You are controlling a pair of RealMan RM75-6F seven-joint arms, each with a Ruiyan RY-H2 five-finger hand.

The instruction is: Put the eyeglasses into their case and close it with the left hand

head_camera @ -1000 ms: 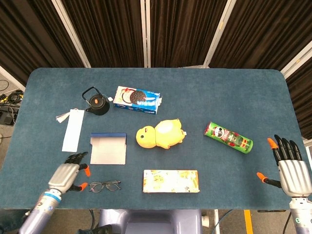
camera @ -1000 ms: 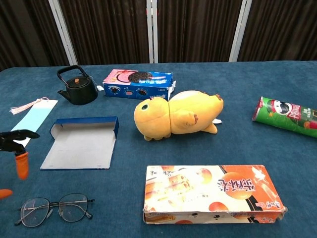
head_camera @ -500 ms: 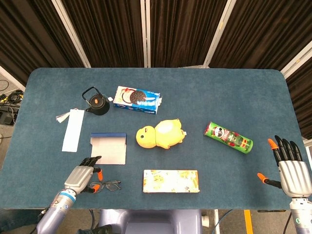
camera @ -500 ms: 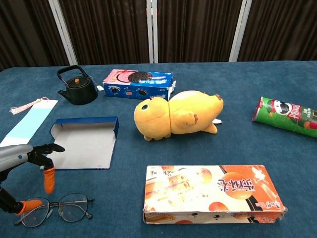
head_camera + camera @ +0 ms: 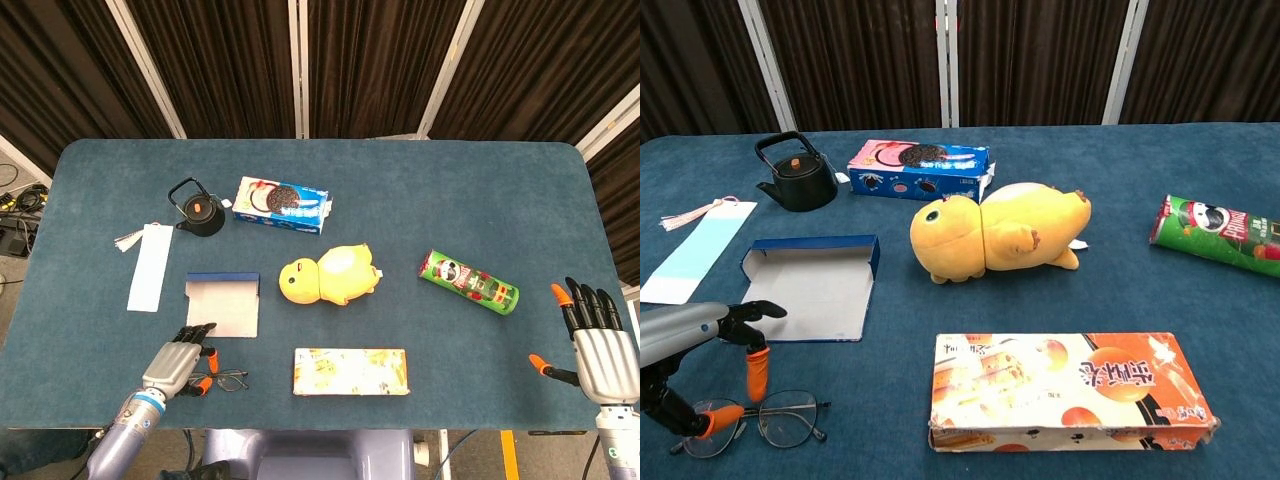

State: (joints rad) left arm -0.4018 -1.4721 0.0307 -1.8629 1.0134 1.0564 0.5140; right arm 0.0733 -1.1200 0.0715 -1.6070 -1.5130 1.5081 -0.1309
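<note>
The eyeglasses (image 5: 228, 381) (image 5: 770, 421) lie flat near the table's front left edge. Their case (image 5: 222, 307) (image 5: 805, 290), a blue box with a pale inside, lies open just behind them. My left hand (image 5: 180, 366) (image 5: 695, 335) hovers at the glasses' left end with its fingers apart. One orange fingertip (image 5: 757, 374) hangs just above the frame and the thumb tip (image 5: 715, 418) overlaps the left lens; I see no firm grip. My right hand (image 5: 598, 345) stays open at the table's right edge, far from both, and is out of the chest view.
A yellow plush duck (image 5: 328, 274) (image 5: 995, 232) lies mid-table and an orange snack box (image 5: 350, 372) (image 5: 1070, 390) sits right of the glasses. Behind the case are a black teapot (image 5: 197, 208) and a cookie box (image 5: 281, 203); a white bookmark (image 5: 150, 265) is left of it. A green chip can (image 5: 468, 282) lies at right.
My left hand has moved right along the front edge, from beside the glasses to over their left lens. The glasses, the case and my right hand have not moved.
</note>
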